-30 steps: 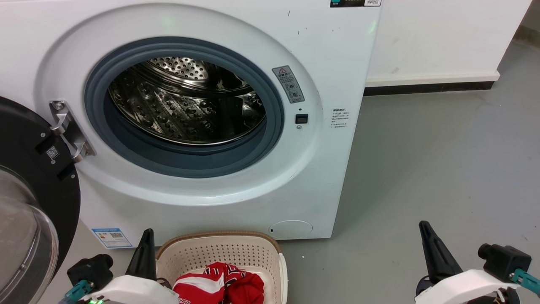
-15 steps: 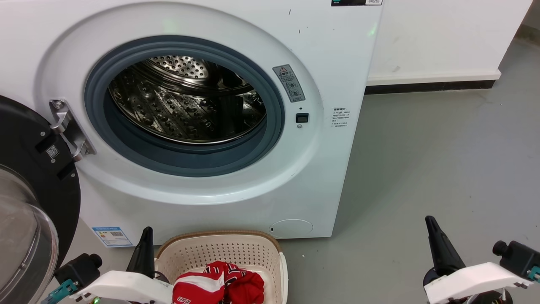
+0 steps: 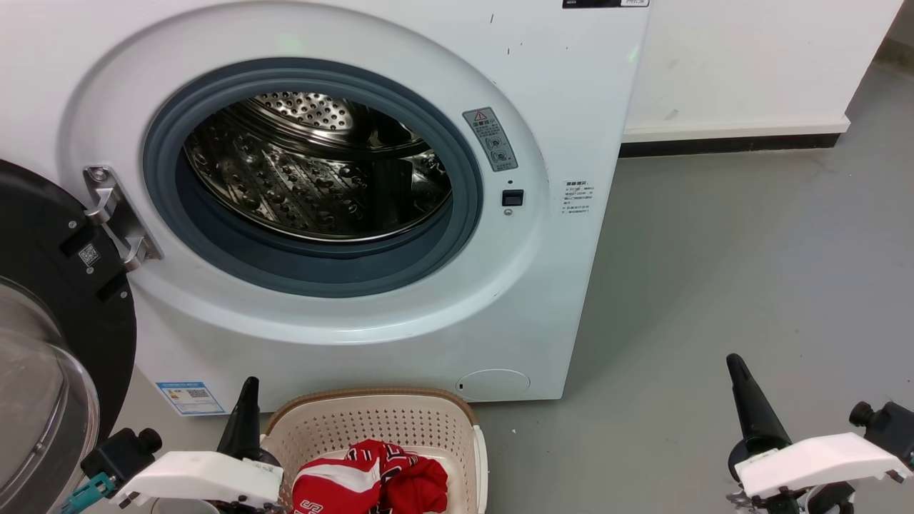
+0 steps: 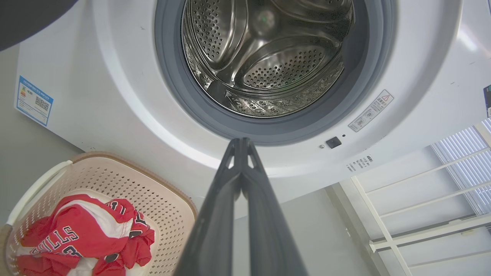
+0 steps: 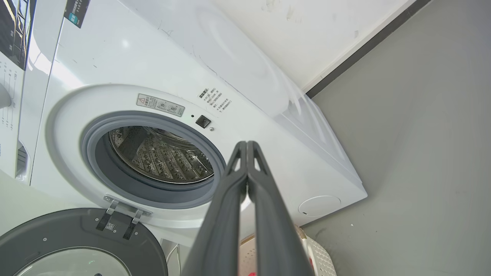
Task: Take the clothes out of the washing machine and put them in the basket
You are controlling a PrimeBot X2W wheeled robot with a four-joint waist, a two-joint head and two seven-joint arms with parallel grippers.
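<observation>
The white washing machine (image 3: 557, 107) fills the upper left, its black-framed door (image 3: 50, 300) swung open to the left and the steel drum (image 3: 314, 171) bare inside. Below it stands the cream basket (image 3: 378, 421) with the red clothes (image 3: 371, 485) bundled in it; the jersey's white trim and lettering show in the left wrist view (image 4: 80, 237). My left gripper (image 3: 248, 392) is shut, just left of the basket's rim, holding nothing. My right gripper (image 3: 735, 365) is shut over bare floor at the lower right. Both wrist views show the fingertips (image 4: 241, 142) (image 5: 246, 145) pressed together.
Grey floor (image 3: 750, 250) stretches to the right of the washer, up to a white wall with a dark skirting (image 3: 728, 146). The open door juts out at the far left. A white rack (image 4: 422, 191) stands beside the machine in the left wrist view.
Both arms have shifted slightly outward and up in the picture. The view has tilted slightly, so the washer sits a little higher. The clothes lie unmoved in the basket.
</observation>
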